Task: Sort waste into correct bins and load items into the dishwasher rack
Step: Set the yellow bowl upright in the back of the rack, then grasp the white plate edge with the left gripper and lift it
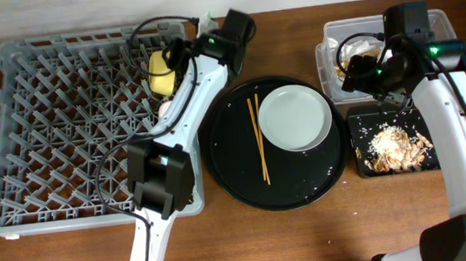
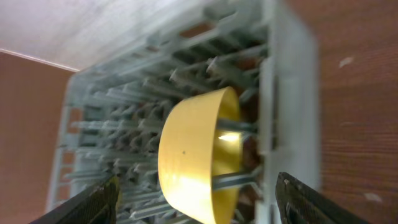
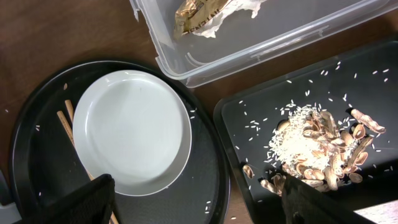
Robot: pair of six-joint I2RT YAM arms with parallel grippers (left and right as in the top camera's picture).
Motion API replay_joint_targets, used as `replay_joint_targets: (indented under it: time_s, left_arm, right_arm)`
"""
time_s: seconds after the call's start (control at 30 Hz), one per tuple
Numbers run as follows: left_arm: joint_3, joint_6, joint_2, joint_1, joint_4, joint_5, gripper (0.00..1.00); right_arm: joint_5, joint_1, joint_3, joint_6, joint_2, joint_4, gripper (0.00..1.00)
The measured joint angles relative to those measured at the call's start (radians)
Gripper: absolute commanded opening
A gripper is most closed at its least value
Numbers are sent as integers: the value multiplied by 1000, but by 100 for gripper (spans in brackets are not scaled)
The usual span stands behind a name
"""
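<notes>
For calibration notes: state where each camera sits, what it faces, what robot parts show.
Overhead: above table, looking down; rack, round tray, left arm, right arm.
Left wrist: on left arm, facing yellow bowl in rack; own fingertips.
Right wrist: on right arm, over plate, clear tub, black tray; own fingertips.
Shared: overhead and right wrist both show plate, chopsticks.

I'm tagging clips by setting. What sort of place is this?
Likely a staged dish-clearing tabletop: a dishwasher rack, a plate on a round black tray, and a shallow tray of food scraps.
</notes>
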Motion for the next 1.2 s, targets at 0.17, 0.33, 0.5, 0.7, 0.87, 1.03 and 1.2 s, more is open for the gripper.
replay_joint_targets:
  time_s: [0.17,0.33,0.5,0.7,0.87,1.03,1.2]
  left_arm:
    - [250,4,0,0,-205,455,87]
    - [269,4,0,-2,-318,922,87]
    - [126,7,2,-35,-209,1078,76]
    - [-103,11,3,-87,-20,1048,67]
    - [-194,11,5,-86,144,993,56]
    - [-217,16,5,-86,161,985,47]
    - [-218,31,6,-90,171,985,32]
  right_arm:
    - [3,0,0,0,1,1,87]
    - [3,0,0,0,1,-2,87]
    - [3,0,0,0,1,-3,87]
    - [3,0,0,0,1,-12,87]
    - [3,0,0,0,1,-13,87]
    - [3,0,0,0,1,-13,87]
    - [3,0,0,-2,2,-13,87]
